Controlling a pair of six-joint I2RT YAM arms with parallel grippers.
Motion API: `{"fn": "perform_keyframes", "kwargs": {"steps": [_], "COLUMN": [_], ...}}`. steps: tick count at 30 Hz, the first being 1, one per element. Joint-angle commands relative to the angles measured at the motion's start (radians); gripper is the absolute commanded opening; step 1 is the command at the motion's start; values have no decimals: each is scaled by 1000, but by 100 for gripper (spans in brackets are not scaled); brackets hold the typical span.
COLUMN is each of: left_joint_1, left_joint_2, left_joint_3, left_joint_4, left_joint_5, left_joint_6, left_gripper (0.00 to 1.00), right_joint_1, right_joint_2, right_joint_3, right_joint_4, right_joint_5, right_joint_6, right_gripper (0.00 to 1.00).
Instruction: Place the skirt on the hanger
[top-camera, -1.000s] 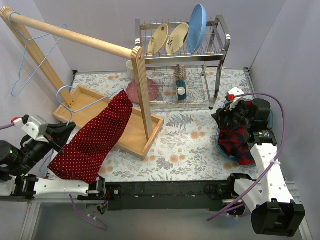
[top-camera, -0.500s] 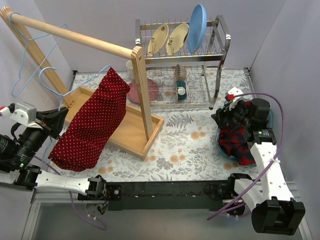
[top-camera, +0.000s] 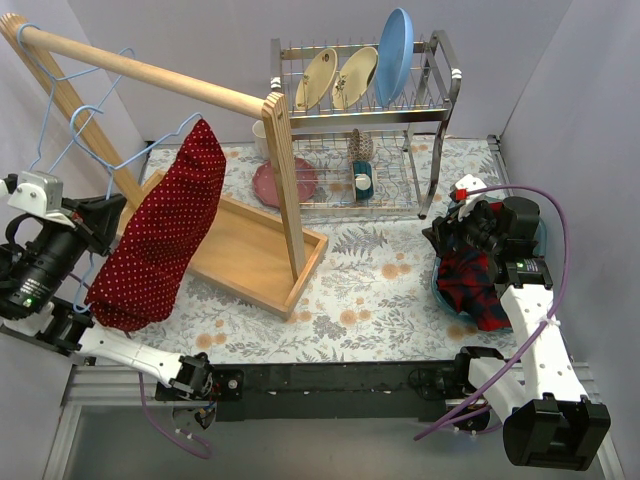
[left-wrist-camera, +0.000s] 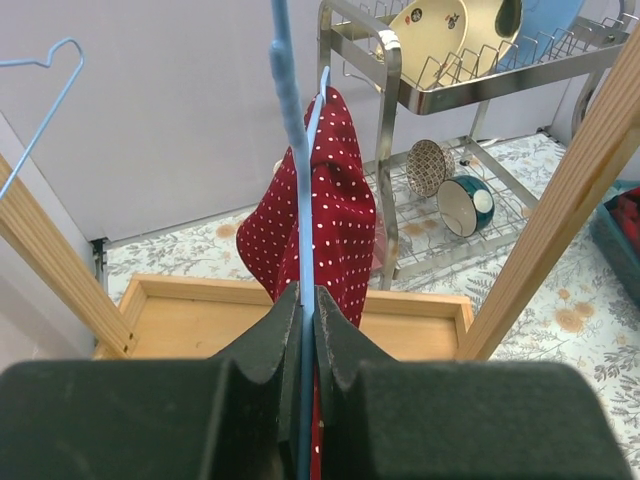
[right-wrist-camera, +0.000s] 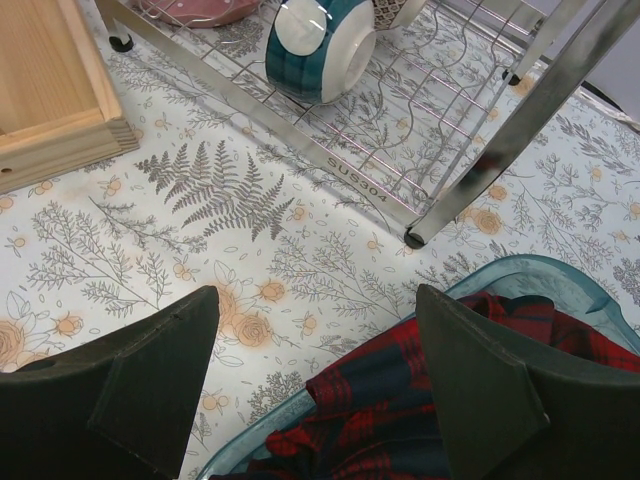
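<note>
The red polka-dot skirt (top-camera: 155, 235) hangs draped over a light blue wire hanger (top-camera: 150, 150). My left gripper (top-camera: 108, 212) is shut on the hanger's wire and holds it in the air, just below the wooden rail (top-camera: 150, 72). In the left wrist view the jaws (left-wrist-camera: 305, 305) pinch the blue wire (left-wrist-camera: 300, 200), with the skirt (left-wrist-camera: 335, 215) hanging beyond them. My right gripper (top-camera: 445, 235) is open and empty. It hovers by the plaid shirt (right-wrist-camera: 440, 400) in the teal bin (right-wrist-camera: 545, 272), its fingers (right-wrist-camera: 150, 370) spread wide.
A second blue hanger (top-camera: 45, 110) hangs at the rail's left end. The rail's upright post (top-camera: 285, 190) stands in a wooden tray base (top-camera: 250, 260). A metal dish rack (top-camera: 365, 110) with plates, a cup and a pink plate stands behind.
My left arm has lifted the hanger and skirt up and to the left, from low over the tray toward the rail. The right arm has not moved.
</note>
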Motion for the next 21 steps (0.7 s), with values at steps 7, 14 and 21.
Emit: {"fn": "perform_keyframes", "kwargs": {"steps": [7, 14, 21], "left_joint_1": [-28, -68, -68], "left_joint_2": [105, 175, 205], "left_joint_3": [35, 74, 77], "left_joint_4": [52, -6, -22], "left_joint_5": [-71, -117, -118], "left_joint_6": [62, 37, 41], "left_gripper": [0, 0, 0], "right_joint_1": [-5, -5, -5], "right_joint_2": [-3, -6, -9], "right_joint_3": [-16, -15, -16], "right_joint_4": [34, 33, 31], "right_joint_5": [-17, -18, -21], "right_joint_6": [-11, -11, -12], "right_gripper": [87, 87, 87]}}
